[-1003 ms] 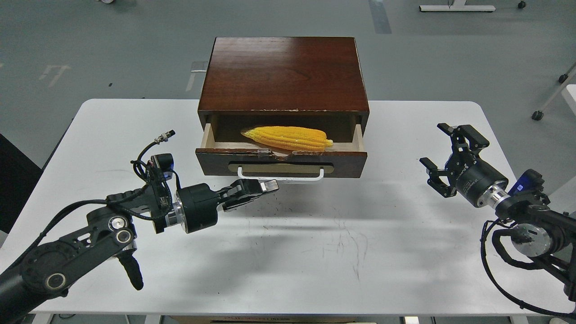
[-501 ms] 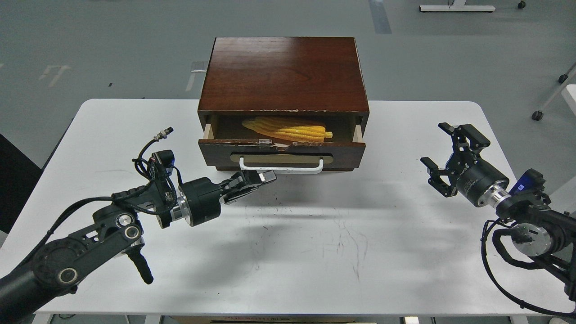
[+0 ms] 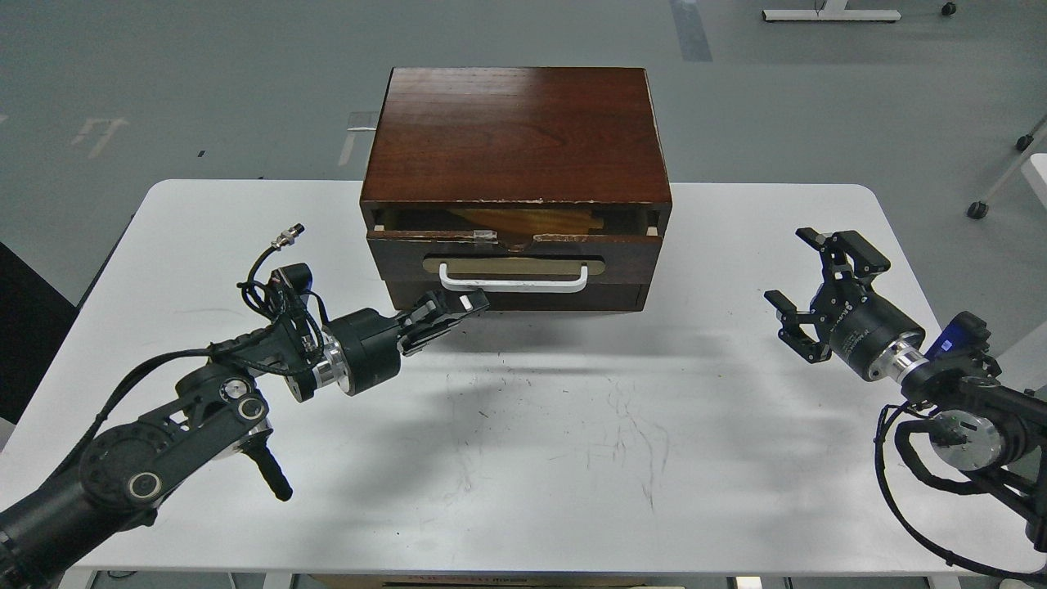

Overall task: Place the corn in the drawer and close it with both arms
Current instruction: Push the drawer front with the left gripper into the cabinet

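The dark reddish-brown drawer (image 3: 515, 255), with its beige oval plate and white bar handle (image 3: 514, 282), stands almost closed in the wooden cabinet (image 3: 515, 135). A narrow gap is left at its top. The corn (image 3: 523, 219) shows in that gap as a dim yellow strip in shadow. My left gripper (image 3: 458, 307) is shut and empty, its tips against the cabinet front just below the left end of the handle. My right gripper (image 3: 818, 282) is open and empty above the table, well to the right of the cabinet.
The cabinet stands at the back middle of a white table (image 3: 532, 458). A plain handleless panel (image 3: 556, 296) sits under the drawer. Grey floor lies beyond, with wheeled furniture legs (image 3: 994, 188) at the far right.
The drawer has slid inward from half open to almost closed, taking the corn into shadow. My left gripper has moved forward with the drawer front. My right gripper has barely moved.
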Tool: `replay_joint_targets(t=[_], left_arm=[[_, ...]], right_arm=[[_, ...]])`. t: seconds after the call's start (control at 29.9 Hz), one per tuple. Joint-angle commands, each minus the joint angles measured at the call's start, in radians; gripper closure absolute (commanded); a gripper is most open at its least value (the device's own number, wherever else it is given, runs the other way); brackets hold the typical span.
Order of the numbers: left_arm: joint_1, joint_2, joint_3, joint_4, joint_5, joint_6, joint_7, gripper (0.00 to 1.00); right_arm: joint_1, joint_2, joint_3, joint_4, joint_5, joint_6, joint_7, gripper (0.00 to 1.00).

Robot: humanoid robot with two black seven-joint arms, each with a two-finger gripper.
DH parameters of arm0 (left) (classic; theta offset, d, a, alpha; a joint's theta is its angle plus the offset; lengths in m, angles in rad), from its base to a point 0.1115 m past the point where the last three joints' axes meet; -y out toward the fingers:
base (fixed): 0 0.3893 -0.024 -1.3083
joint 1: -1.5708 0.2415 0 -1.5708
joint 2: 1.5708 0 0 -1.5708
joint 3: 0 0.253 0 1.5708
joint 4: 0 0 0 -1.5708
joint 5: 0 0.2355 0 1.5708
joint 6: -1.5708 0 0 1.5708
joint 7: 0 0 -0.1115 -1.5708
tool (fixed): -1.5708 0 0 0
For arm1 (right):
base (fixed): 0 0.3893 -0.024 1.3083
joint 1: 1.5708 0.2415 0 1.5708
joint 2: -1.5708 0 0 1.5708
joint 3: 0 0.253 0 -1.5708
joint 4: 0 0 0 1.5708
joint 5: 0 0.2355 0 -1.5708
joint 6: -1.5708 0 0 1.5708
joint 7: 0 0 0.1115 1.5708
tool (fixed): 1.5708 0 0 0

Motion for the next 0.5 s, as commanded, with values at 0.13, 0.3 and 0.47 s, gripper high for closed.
replay_joint_targets(t=[0.13,0.3,0.47], left_arm=[[-0.022,-0.004,0.002,0.01,-0.024,0.036,0.003,1.0],[-0.033,-0.018,0.002,0.028,-0.026,0.059,0.013,1.0],[-0.035,-0.023,0.003,0.037,-0.026,0.062,0.015,1.0]], right_arm=[[-0.003,-0.002,0.0,0.0,0.0,0.0,0.0,0.02],[-0.01,-0.002,0.0,0.0,0.0,0.0,0.0,0.02],[-0.01,-0.002,0.0,0.0,0.0,0.0,0.0,0.02]])
